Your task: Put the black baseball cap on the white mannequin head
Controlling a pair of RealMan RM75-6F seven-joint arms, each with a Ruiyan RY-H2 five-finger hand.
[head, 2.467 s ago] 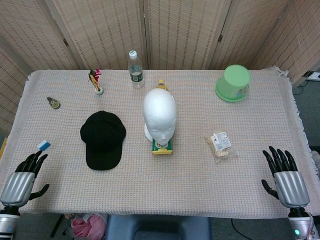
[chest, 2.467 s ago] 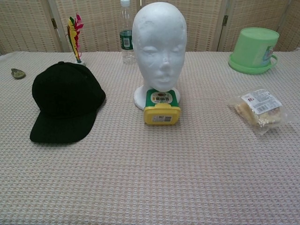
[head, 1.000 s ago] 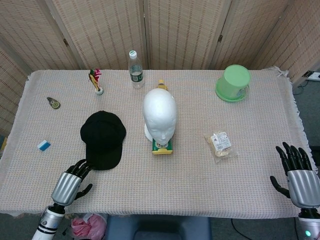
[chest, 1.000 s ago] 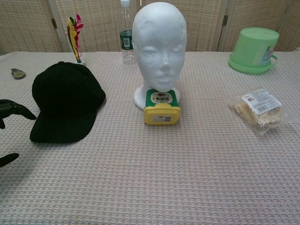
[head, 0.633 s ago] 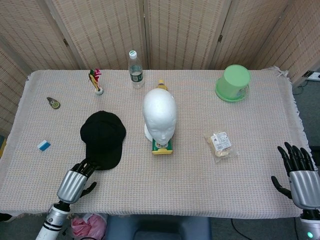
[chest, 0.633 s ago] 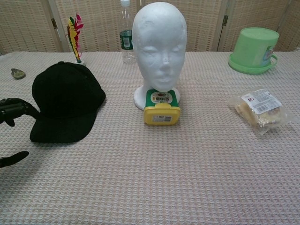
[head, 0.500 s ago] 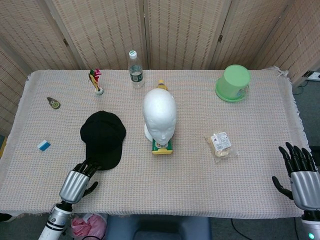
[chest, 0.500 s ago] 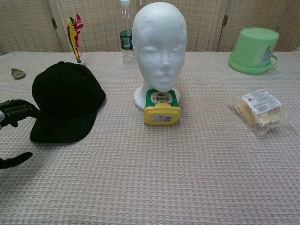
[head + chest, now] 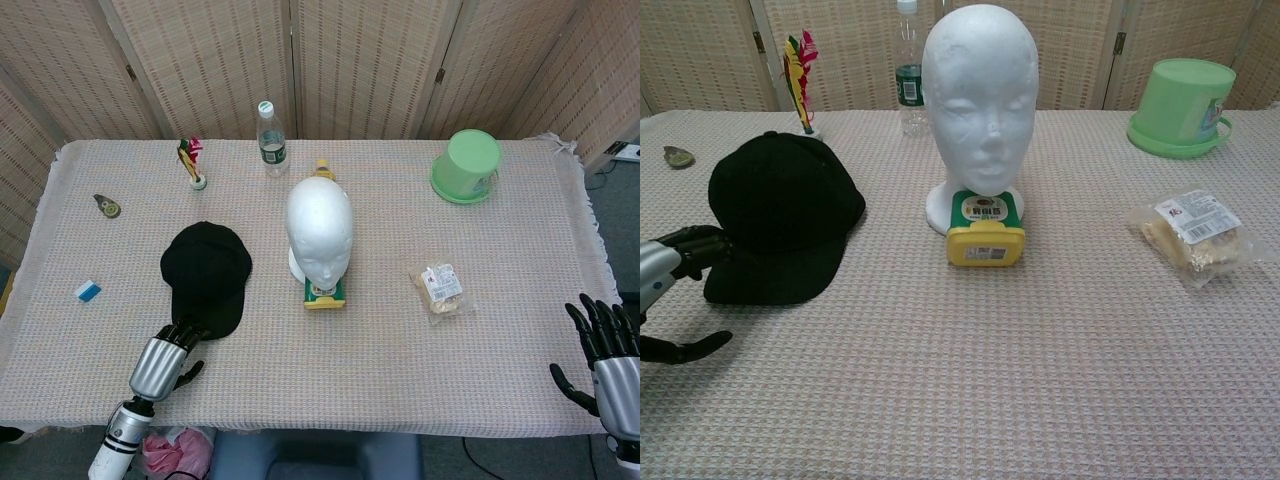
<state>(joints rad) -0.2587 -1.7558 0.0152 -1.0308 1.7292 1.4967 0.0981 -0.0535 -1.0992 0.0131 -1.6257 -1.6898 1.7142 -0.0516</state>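
Observation:
The black baseball cap (image 9: 205, 275) (image 9: 783, 214) lies flat on the table, brim toward me, left of the white mannequin head (image 9: 319, 232) (image 9: 983, 104). The mannequin head stands upright and bare, facing me. My left hand (image 9: 162, 361) (image 9: 668, 282) is at the front left, its dark fingers (image 9: 702, 243) reaching the brim's near edge while the thumb stays apart below; it holds nothing. My right hand (image 9: 608, 364) hovers off the table's front right corner with fingers spread, empty, and is out of the chest view.
A yellow-and-green box (image 9: 324, 292) (image 9: 985, 229) sits at the mannequin's base. A snack bag (image 9: 440, 285) lies to the right, a green bucket (image 9: 467, 165) at back right, a water bottle (image 9: 270, 139) and a small flag stand (image 9: 192, 162) behind, a blue eraser (image 9: 87, 291) at left.
My left hand moved from the front left corner rightward and forward to the cap's brim. My right hand rose mostly in place. The cap has not moved.

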